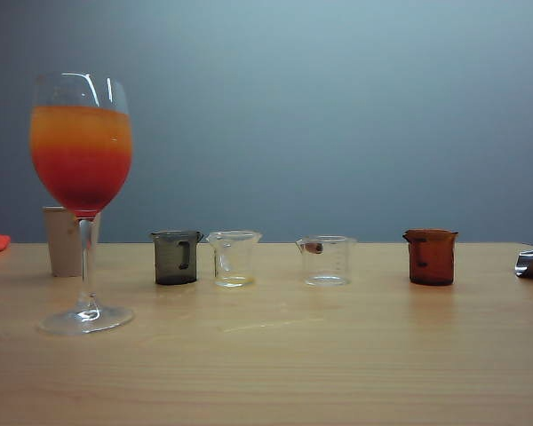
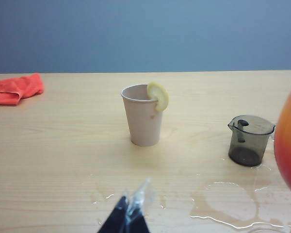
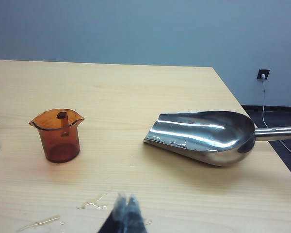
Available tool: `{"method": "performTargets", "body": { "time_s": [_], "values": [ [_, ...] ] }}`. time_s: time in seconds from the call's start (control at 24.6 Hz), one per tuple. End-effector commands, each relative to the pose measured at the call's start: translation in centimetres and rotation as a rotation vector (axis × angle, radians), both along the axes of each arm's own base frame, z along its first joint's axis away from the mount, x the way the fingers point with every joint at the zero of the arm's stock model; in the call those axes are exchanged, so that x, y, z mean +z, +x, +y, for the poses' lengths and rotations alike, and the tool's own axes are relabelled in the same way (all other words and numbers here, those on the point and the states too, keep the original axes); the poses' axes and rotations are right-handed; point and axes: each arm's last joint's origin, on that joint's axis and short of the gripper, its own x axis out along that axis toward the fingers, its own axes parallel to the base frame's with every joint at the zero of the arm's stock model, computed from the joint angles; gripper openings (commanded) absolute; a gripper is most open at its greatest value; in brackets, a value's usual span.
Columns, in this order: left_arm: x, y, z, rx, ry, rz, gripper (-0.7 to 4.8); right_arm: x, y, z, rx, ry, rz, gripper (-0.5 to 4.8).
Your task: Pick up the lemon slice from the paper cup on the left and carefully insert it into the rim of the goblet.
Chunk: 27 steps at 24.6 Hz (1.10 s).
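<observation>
Left end effector (image 2: 131,213) and right end effector (image 3: 126,216) hover clenched, empty. Lemon slice (image 2: 158,96) straddles the paper cup (image 2: 143,119) rim: light, soft, slippery; pinch its rind gently.

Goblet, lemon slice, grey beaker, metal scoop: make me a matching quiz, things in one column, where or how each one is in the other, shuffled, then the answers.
Things:
1. goblet
2. lemon slice
3. grey beaker
4. metal scoop

Descriptions:
A. lies on its side near the orange beaker
B. perched on the paper cup's rim
C. holds orange-to-red layered liquid
D. stands empty beside a spill on the table

Pairs: 1-C, 2-B, 3-D, 4-A
</observation>
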Motion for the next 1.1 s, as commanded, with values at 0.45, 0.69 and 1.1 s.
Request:
{"method": "performTargets", "body": {
  "time_s": [0.45, 0.69, 1.1],
  "values": [
    [1.3, -0.2, 0.3, 0.08, -0.152, -0.043, -0.04, 3.5, -0.7, 0.0, 0.002, 0.004, -0.147, -0.01],
    [5.9, -1.6, 0.7, 0.191, -0.228, -0.128, -0.04, 8.4, -2.4, 0.0, 0.001, -0.007, -0.187, -0.01],
    [14.6, 1.1, 0.8, 0.291, -0.385, -0.044, -0.04, 18.3, -2.6, 0.2, 0.072, -0.012, -0.215, -0.02]
  ]
}}
